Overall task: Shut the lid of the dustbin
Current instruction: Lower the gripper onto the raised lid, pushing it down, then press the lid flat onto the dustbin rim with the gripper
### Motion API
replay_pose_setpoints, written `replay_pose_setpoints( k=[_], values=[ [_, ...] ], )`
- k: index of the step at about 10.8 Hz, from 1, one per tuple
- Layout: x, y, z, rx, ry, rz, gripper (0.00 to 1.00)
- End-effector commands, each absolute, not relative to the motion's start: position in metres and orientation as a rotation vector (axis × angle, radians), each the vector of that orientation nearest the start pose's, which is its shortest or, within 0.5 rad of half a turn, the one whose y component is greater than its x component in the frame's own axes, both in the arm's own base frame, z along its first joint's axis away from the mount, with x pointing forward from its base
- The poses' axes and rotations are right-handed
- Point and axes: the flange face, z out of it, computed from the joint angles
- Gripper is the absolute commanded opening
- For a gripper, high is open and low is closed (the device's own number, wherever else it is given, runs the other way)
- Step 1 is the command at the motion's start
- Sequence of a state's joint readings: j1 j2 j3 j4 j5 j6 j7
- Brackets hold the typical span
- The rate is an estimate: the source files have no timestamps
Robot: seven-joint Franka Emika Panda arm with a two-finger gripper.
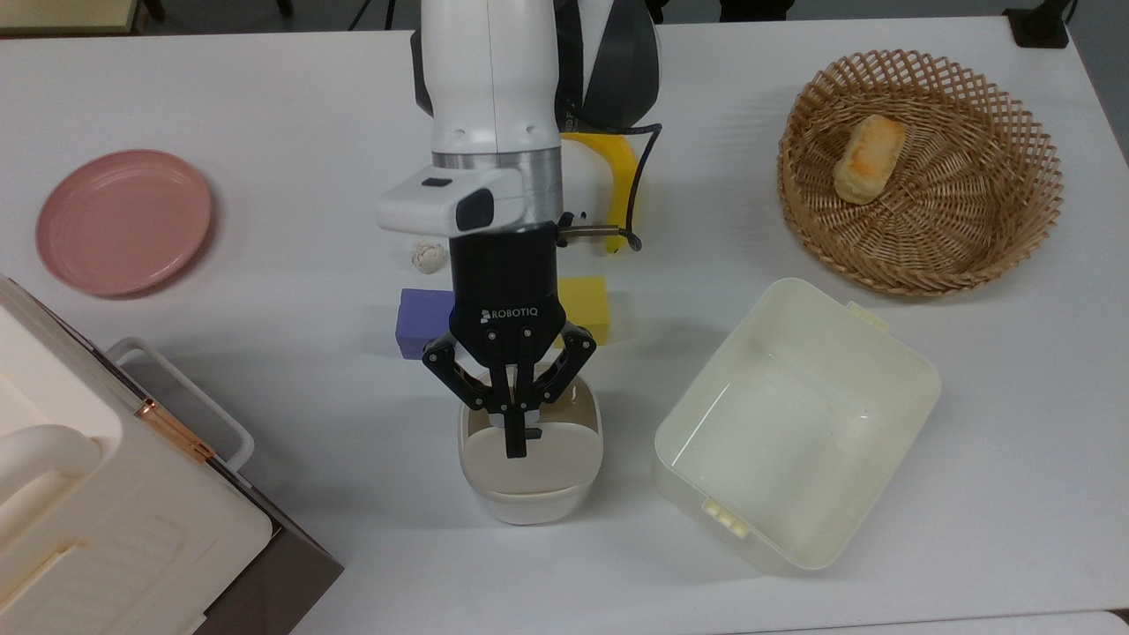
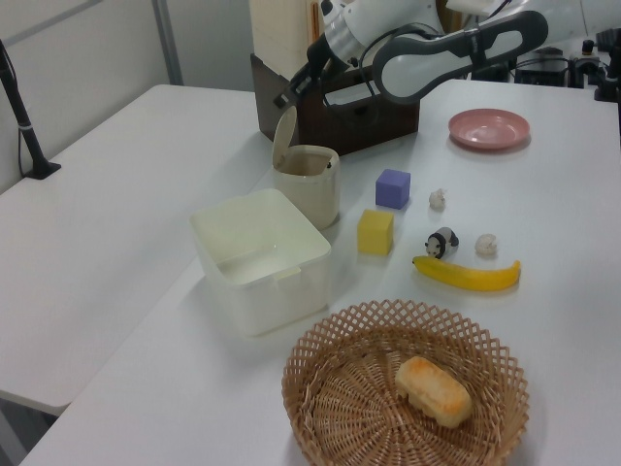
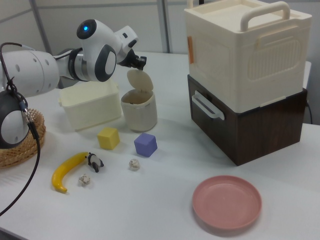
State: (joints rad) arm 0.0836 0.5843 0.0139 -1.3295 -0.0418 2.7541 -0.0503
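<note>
Hovering over one dustbin (image 1: 530, 494) and its one raised lid (image 1: 533, 456), one clenched pincer (image 1: 514, 448).

Gripper (image 1: 514, 445) above dustbin (image 1: 530, 476).
Fingers pressed together over the raised lid (image 1: 533, 459); bin interior partly exposed.
</note>
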Motion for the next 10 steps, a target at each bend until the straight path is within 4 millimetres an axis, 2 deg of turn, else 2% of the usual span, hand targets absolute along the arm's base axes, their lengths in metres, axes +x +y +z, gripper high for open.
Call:
replay_pose_setpoints(
  k=[1,4,8,10],
  values=[
    [0.764,0.078,0.497,-2.922,-0.285,-1.126,0.0],
    [0.755,0.078,0.502,-2.972,-0.293,-0.985,0.0],
    [0.751,0.084,0.489,-3.01,-0.312,-0.856,0.0],
    [0.749,0.084,0.472,-3.025,-0.317,-0.81,0.0]
  ],
)
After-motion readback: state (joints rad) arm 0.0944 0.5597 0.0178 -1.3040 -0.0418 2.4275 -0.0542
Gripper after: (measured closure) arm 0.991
